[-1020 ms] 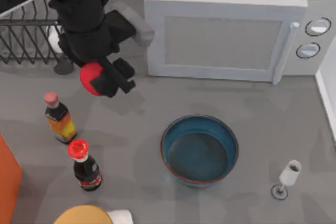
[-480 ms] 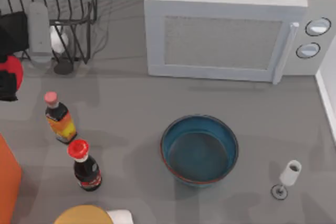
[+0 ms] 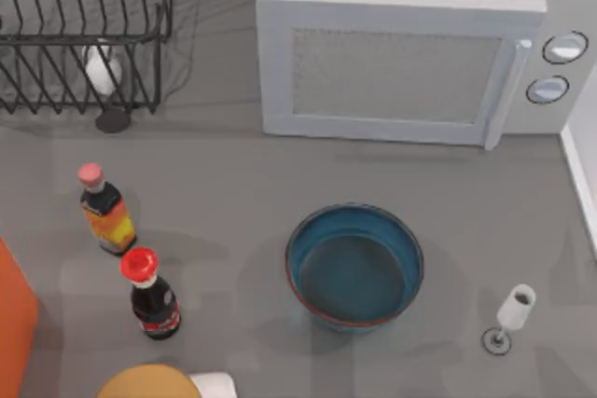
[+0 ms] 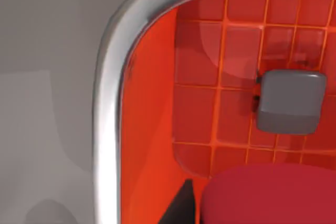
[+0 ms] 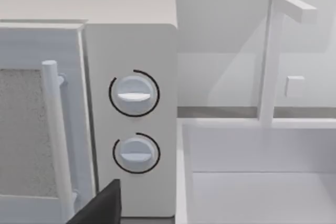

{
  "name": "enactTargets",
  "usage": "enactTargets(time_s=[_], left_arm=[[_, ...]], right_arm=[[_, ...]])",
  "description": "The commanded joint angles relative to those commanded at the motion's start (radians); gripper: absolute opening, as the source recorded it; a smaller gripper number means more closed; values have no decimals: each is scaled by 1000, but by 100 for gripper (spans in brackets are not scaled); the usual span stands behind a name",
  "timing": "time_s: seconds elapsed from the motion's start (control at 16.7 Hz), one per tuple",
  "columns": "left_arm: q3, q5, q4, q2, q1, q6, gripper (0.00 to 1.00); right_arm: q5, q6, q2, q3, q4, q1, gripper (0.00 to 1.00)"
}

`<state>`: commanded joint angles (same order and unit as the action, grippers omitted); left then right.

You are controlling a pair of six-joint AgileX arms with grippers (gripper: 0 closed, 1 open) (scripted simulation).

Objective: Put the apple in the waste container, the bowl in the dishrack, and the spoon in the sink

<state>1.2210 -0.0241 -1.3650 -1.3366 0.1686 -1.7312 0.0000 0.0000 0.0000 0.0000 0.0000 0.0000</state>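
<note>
In the left wrist view the apple (image 4: 268,195) is seen as a dark red rounded mass at the near edge, directly over the open mouth of the waste container (image 4: 157,124), whose orange-red gridded inside and bright metal rim lie below it. That is the relation the coming move turns on: the fruit is lined up above the bin's interior, inside the rim line rather than over the grey floor beside it, so a release is judged likely to drop it in. A grey square block (image 4: 290,102) is seen against the gridded wall; what it is cannot be made out.

The left gripper itself is largely hidden; a dark wedge beside the apple may be one of its fingers, and whether the fruit is clamped or already let go cannot be told. The apple is cut off by the frame edge, so its full outline is not shown.

In the top view the bowl (image 3: 354,266) sits upright on the table, right of centre, with the dishrack (image 3: 84,30) well apart at the far left corner, and the right arm is judged the nearer to the bowl. The microwave (image 3: 401,67) stands behind the bowl. In the right wrist view the sink (image 5: 257,171) is seen just beside the microwave's dials; the state of the right gripper cannot be told.
</note>
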Motion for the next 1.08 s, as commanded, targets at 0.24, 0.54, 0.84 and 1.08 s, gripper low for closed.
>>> enactTargets(time_s=[0.24, 0.54, 0.84, 1.08], left_arm=[[-67, 0, -22, 32, 114, -143, 0], [-85, 0, -33, 35, 154, -190, 0], [-98, 0, -15, 30, 150, -189, 0], [-232, 0, 135, 21, 154, -190, 0]], right_arm=[[0, 0, 0, 0, 0, 0, 100], [0, 0, 0, 0, 0, 0, 100], [0, 0, 0, 0, 0, 0, 100], [0, 0, 0, 0, 0, 0, 100]])
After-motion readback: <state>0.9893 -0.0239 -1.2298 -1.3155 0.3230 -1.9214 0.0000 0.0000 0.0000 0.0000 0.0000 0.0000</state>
